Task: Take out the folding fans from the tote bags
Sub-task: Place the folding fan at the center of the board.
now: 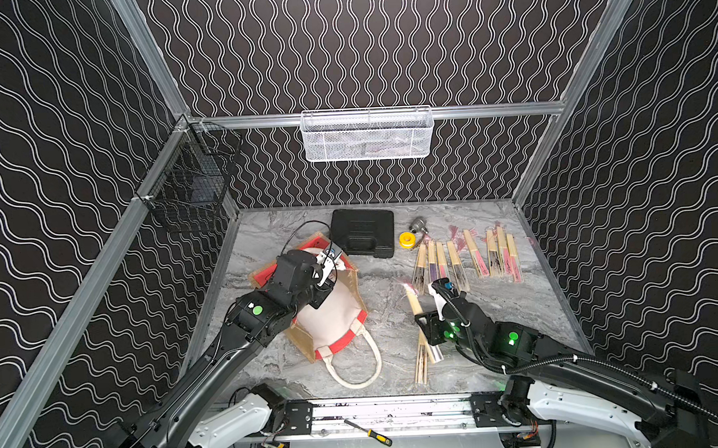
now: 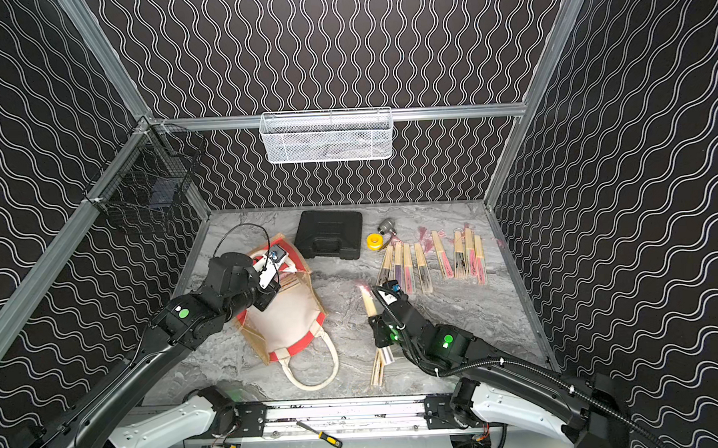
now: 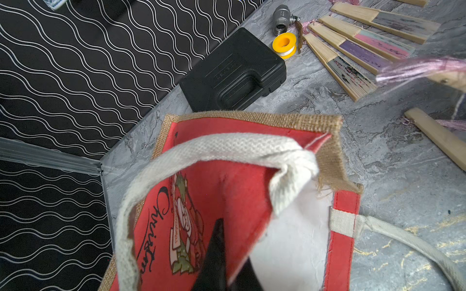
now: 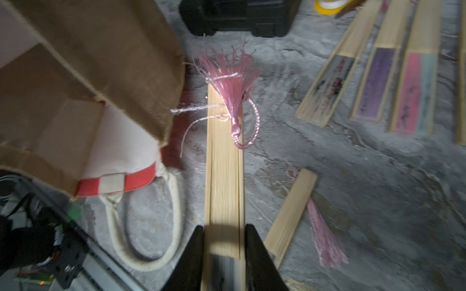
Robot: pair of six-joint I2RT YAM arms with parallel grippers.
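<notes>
Mostly done, I reckon: a row of folding fans (image 1: 457, 266) lies on the desk (image 1: 519, 309) right of the tote bag (image 1: 336, 317), right pincer (image 4: 224, 231) pinches one more fan (image 4: 224, 163) just beside it, left pincer (image 3: 228, 254) clamps its rim, bag's inside partly visible.

Your left arm (image 1: 213, 364) rises from its base at 7 o'clock and reaches toward 1 o'clock, with the wrist bent downward. The left gripper (image 1: 329, 272) is pinched tight on the far rim of the tote bag (image 1: 332, 322). Your right arm (image 1: 563, 361) comes in from 5 o'clock, stretched low toward 10 o'clock. The right gripper (image 4: 224, 228) clamps a folding fan (image 4: 224, 163) between its two fingers.
</notes>
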